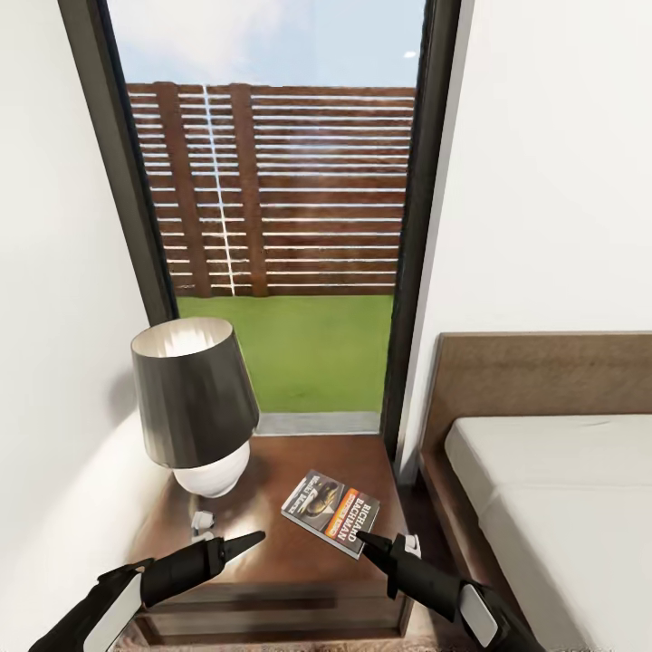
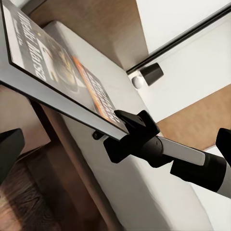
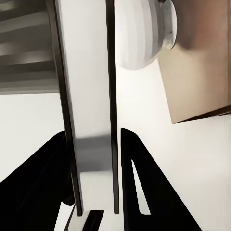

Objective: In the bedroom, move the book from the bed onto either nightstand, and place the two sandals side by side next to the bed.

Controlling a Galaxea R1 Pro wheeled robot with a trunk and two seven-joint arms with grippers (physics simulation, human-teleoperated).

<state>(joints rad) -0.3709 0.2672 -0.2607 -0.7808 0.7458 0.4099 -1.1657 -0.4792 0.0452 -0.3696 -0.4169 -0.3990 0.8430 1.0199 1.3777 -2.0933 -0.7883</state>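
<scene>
here the book (image 1: 330, 511) is pinched at its edge by the right gripper (image 1: 364, 540), just over the nightstand (image 1: 272, 561). it is judged ready to be lowered flat and released. the left gripper (image 1: 249, 541) hangs empty beside it, fingers wide apart.

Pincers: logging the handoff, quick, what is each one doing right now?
Left pincer: appears open, holding nothing, above the glossy dark brown wooden nightstand.
Right pincer: shut on the thin dark paperback book with the orange band.

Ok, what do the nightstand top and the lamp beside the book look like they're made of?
The nightstand looks like dark brown wood with a glossy finish: grain and soft reflections show. The lamp seems to have a dark, satiny shade, perhaps metal, on a smooth white base, possibly ceramic. The book looks like a glossy paperback.
</scene>
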